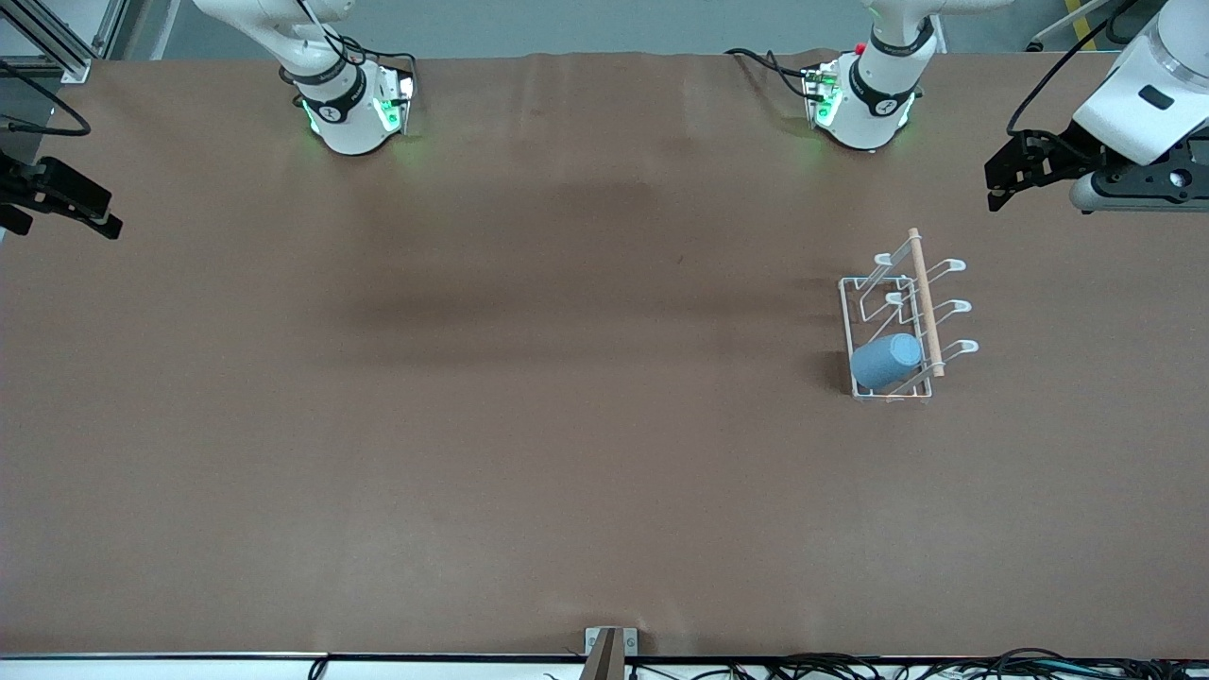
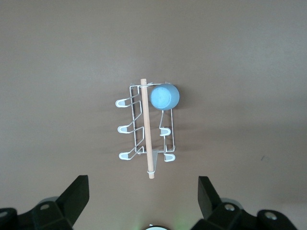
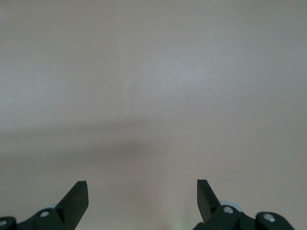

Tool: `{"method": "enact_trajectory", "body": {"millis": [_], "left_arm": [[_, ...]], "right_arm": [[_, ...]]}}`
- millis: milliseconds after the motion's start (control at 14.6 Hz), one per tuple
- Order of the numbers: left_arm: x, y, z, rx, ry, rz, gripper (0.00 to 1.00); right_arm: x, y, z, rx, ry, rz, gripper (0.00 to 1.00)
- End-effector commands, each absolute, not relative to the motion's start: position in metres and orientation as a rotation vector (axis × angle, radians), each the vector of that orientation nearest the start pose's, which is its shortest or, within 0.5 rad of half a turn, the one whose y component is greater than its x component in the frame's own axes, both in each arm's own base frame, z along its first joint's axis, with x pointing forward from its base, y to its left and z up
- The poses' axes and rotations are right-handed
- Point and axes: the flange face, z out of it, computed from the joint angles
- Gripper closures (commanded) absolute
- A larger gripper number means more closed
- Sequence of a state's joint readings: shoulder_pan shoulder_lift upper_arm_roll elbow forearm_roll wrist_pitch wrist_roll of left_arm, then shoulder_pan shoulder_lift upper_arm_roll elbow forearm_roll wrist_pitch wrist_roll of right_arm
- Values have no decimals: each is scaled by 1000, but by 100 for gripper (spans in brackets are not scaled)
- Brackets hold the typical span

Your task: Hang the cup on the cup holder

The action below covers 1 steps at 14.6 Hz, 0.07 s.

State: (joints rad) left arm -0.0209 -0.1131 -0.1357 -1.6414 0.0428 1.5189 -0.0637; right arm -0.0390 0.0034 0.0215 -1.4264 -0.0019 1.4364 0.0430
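The light-blue cup (image 1: pixel 886 361) hangs upside down on a prong of the white wire cup holder (image 1: pixel 869 283), at the rack's end nearest the front camera. The holder's wooden rod (image 1: pixel 925 302) runs along its top. In the left wrist view the cup (image 2: pixel 164 96) and the holder (image 2: pixel 136 124) lie well apart from my fingers. My left gripper (image 1: pixel 1003 185) is open and empty, up in the air past the holder toward the left arm's end of the table. My right gripper (image 1: pixel 90 215) is open and empty at the right arm's end; its wrist view shows only bare table.
The brown table cover (image 1: pixel 529 397) is plain. The two arm bases (image 1: pixel 354 104) stand along the table's back edge. A small metal bracket (image 1: pixel 610 647) and cables lie at the table's front edge.
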Motion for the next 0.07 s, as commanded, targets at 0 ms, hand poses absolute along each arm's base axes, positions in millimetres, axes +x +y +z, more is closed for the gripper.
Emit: {"method": "enact_trajectory", "body": {"millis": [0], "left_arm": [[507, -77, 648, -3100, 133, -9, 0]], "right_arm": [[538, -11, 677, -3139, 82, -14, 0]]}}
